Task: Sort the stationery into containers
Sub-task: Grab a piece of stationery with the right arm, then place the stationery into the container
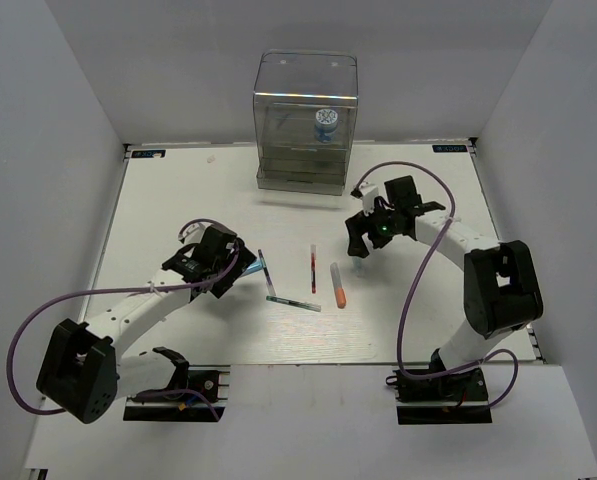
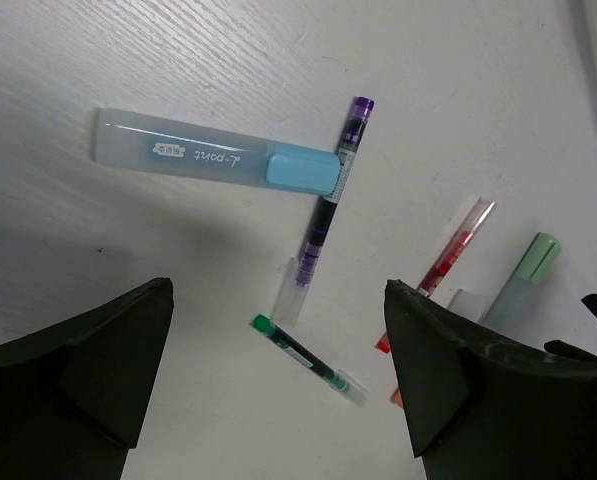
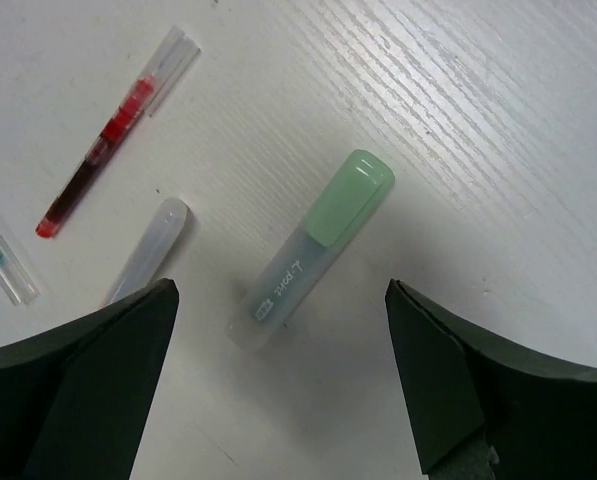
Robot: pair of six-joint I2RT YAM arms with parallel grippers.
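Left gripper (image 2: 278, 290) is above the table (image 1: 178, 200) with its fingers spread wide and nothing between them. In the left wrist view, the light-blue marker (image 2: 218, 160) lies flat at 11 o'clock from the gap. The dark pen (image 2: 328, 205), purple-capped, runs from 1 o'clock to 7 o'clock, and its barrel meets the marker's blue cap. The green pen (image 2: 308, 358) lies just beside the dark pen's lower end, at 5 o'clock from it.

Right gripper (image 3: 280, 290) is likewise fully open and empty. The pale-green marker (image 3: 313, 245) lies flat, centred in the gap in the right wrist view. Neither finger touches it. The red pen (image 3: 108, 135) lies at 10 o'clock from this marker, well apart.

In the top view, the orange marker (image 1: 337, 284) lies just beside the red pen, at 4 o'clock from it. The clear organiser (image 1: 305, 95) stands at the table's 12 o'clock edge. The tape roll (image 1: 326, 122) shows through its transparent upper compartment.
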